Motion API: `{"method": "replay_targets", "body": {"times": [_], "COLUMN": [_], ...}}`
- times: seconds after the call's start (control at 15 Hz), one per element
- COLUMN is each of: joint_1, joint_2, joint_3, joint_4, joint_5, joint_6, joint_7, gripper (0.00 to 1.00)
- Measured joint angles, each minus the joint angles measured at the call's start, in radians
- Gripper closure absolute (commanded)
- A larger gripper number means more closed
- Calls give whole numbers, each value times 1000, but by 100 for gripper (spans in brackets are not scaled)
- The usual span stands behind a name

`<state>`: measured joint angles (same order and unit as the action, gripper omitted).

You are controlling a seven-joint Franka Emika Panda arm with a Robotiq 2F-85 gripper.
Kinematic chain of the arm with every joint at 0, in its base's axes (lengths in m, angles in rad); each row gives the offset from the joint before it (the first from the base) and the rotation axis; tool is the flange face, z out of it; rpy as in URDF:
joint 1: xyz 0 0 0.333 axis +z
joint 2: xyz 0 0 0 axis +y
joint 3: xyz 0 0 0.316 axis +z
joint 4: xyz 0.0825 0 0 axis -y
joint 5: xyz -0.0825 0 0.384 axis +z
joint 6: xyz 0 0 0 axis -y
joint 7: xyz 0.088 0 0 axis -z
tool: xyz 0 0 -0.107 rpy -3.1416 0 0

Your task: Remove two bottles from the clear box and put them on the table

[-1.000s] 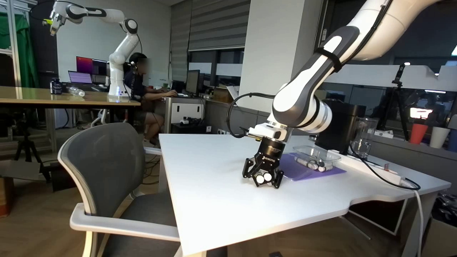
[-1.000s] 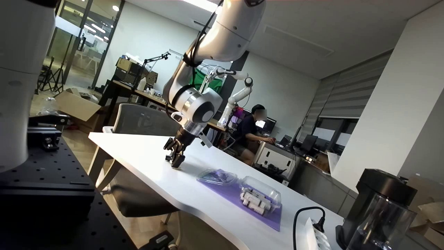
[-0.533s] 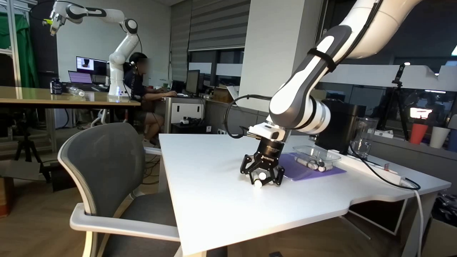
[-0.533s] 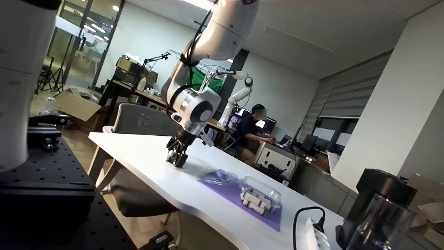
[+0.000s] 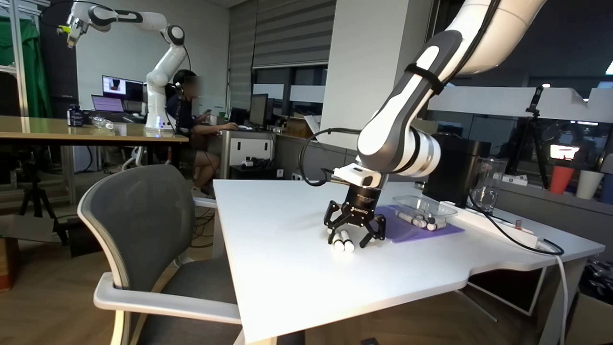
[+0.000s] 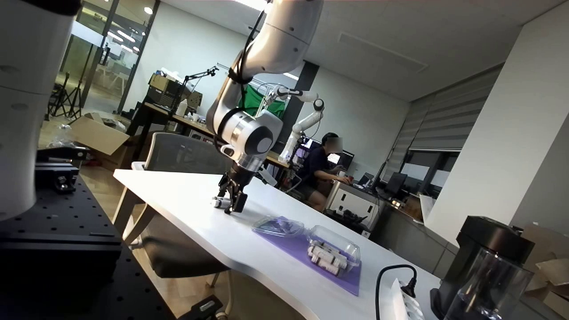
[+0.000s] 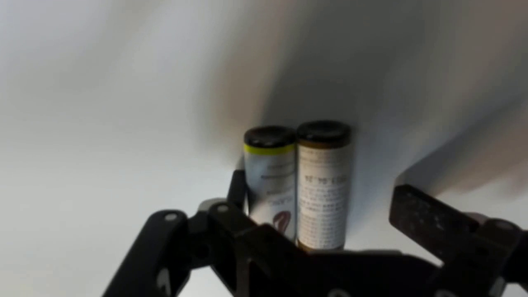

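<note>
A white and dark gray robot arm (image 5: pixel 436 57) slants down from the top edge, right of center, in an exterior view, a silver band (image 5: pixel 428 158) gleaming at its bent wrist (image 5: pixel 395 146); the black gripper (image 5: pixel 347 241) hangs beneath a white collar (image 5: pixel 359 175), its body nearly vertical with a slight lean, pointing downward in both exterior views; its jaws stand well spread, bowed out to either side, tips held low; the wrist view catches the same jaws close to the lens along its lower part, one reaching near the middle of the view, the other toward the right edge, a broad gap dividing their tips.
</note>
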<state>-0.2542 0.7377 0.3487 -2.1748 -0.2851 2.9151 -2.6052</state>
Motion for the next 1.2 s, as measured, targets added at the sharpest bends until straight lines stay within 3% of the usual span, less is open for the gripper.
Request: {"method": "replay_targets", "body": {"times": [0.8,1.2], "joint_1": [68,112], "joint_2": [-13,-86], "joint_3": [-55,-91], "joint_4": [11,34], "joint_5": [13,17], "joint_6": [0,1], "joint_7": [4,25], "gripper": [0,0]}}
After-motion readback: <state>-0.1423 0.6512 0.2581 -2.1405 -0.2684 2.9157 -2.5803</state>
